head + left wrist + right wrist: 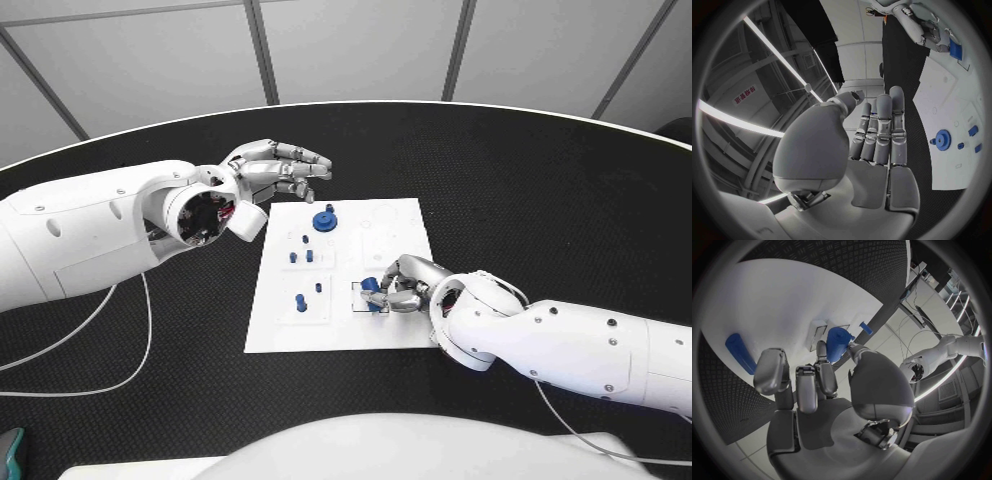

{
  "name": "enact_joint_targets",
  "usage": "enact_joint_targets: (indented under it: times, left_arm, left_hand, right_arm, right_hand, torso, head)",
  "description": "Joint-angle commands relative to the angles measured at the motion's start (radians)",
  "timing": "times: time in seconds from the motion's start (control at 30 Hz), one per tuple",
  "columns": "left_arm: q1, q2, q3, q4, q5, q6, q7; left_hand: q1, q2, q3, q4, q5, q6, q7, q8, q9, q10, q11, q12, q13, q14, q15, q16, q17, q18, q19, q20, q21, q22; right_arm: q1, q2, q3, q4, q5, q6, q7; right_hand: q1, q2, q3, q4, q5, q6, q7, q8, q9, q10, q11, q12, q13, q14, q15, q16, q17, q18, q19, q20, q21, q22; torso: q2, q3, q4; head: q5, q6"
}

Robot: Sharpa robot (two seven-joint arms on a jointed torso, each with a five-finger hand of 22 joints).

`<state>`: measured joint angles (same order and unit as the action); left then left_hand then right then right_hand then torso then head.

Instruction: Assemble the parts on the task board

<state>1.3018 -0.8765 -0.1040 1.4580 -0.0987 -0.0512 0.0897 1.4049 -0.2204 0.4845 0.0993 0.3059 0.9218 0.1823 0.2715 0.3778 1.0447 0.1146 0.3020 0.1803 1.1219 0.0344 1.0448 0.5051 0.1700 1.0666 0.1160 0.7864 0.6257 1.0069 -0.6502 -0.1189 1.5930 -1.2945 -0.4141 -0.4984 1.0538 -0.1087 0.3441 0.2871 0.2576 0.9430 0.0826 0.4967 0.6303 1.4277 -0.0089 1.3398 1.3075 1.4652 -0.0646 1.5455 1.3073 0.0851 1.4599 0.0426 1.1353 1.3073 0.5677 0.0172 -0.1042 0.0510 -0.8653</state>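
Black table (pixel 548 180) | right hand (pixel 404 285) grips blue part (pixel 372 292) | left hand (pixel 277 168) empty

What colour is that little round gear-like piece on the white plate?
Blue. The gear-like piece shows best in the left wrist view, on the task board.

Open table (pixel 548 190) beyond, perhaps unobstructed
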Motion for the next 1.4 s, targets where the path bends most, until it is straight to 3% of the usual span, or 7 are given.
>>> enact_joint_targets:
  times: [0.03, 0.3, 0.8, 1.17, 1.4]
  left_arm:
    - [0.000, 0.000, 0.000, 0.000, 0.000, 0.000, -0.001]
    - [0.000, 0.000, 0.000, 0.001, 0.000, 0.000, -0.002]
    - [0.000, -0.001, 0.000, 0.002, 0.000, 0.000, -0.003]
    - [0.000, -0.001, 0.000, 0.002, 0.000, 0.000, -0.004]
    - [0.000, -0.002, 0.000, 0.002, 0.000, -0.001, -0.004]
  left_hand:
    - [-0.003, 0.011, -0.002, 0.002, 0.002, -0.006, 0.000, 0.007, -0.001, -0.007, 0.000, 0.006, -0.002, -0.007, 0.000, 0.001, -0.001, 0.014, -0.001, 0.004, -0.003, -0.001]
    - [-0.003, 0.011, -0.002, 0.002, 0.002, -0.006, 0.000, 0.007, -0.001, -0.007, 0.000, 0.006, -0.002, -0.007, 0.000, 0.001, -0.001, 0.014, -0.001, 0.004, -0.003, -0.001]
    - [-0.003, 0.011, -0.002, 0.002, 0.002, -0.006, 0.000, 0.007, -0.001, -0.007, 0.000, 0.006, -0.002, -0.007, 0.000, 0.001, -0.001, 0.014, -0.001, 0.004, -0.003, -0.001]
    - [-0.003, 0.011, -0.002, 0.004, 0.003, -0.007, 0.000, 0.007, -0.001, -0.008, 0.000, 0.006, -0.002, -0.008, 0.000, 0.001, -0.002, 0.014, -0.001, 0.004, -0.004, -0.002]
    - [-0.003, 0.011, -0.002, 0.004, 0.003, -0.007, 0.000, 0.007, -0.001, -0.008, 0.000, 0.006, -0.002, -0.008, 0.000, 0.001, -0.002, 0.014, -0.001, 0.004, -0.004, -0.002]
  right_arm:
    - [0.001, 0.004, 0.000, -0.005, -0.001, 0.003, 0.000]
    - [0.002, 0.010, 0.000, -0.010, -0.003, 0.001, 0.004]
    - [0.003, 0.013, 0.000, -0.001, -0.003, -0.007, 0.013]
    - [0.003, 0.016, 0.000, -0.006, -0.003, -0.006, 0.013]
    - [0.003, 0.016, 0.000, -0.007, -0.003, -0.008, 0.010]
  right_hand:
    - [-0.016, -0.008, -0.003, 0.002, -0.003, 0.020, -0.017, 0.008, 0.004, 0.005, 0.001, 0.002, 0.054, 0.094, -0.006, 0.001, 0.207, -0.007, 0.000, -0.004, -0.002, 0.112]
    - [-0.048, -0.024, -0.021, 0.003, 0.014, 0.018, -0.018, 0.013, 0.011, 0.006, 0.000, -0.001, 0.055, 0.094, -0.007, 0.001, 0.208, -0.006, -0.001, -0.006, -0.006, 0.113]
    - [-0.055, -0.021, -0.024, 0.003, 0.017, 0.018, -0.019, 0.016, 0.014, 0.009, -0.001, 0.003, 0.060, 0.094, -0.008, 0.001, 0.207, -0.007, -0.001, -0.007, -0.006, 0.114]
    - [-0.139, -0.024, -0.096, 0.006, -0.035, 0.012, -0.021, 0.026, 0.027, 0.004, -0.002, -0.009, 0.057, 0.093, -0.009, -0.001, 0.203, -0.005, -0.004, -0.008, -0.022, 0.114]
    - [-0.135, -0.010, -0.110, 0.002, -0.040, 0.008, -0.021, 0.028, 0.031, 0.004, -0.002, -0.011, 0.057, 0.093, -0.009, -0.001, 0.203, -0.004, -0.004, -0.008, -0.026, 0.115]
  torso:
    - [0.000, 0.0005, -0.0018]
    - [0.000, 0.0014, -0.0011]
    - [-0.001, 0.0010, -0.0017]
    - [0.000, 0.0009, -0.0012]
    - [0.000, 0.0015, -0.0018]
  head:
    - [0.002, -0.001]
    - [0.003, -0.004]
    - [0.006, -0.007]
    - [0.009, -0.007]
    - [0.008, -0.007]
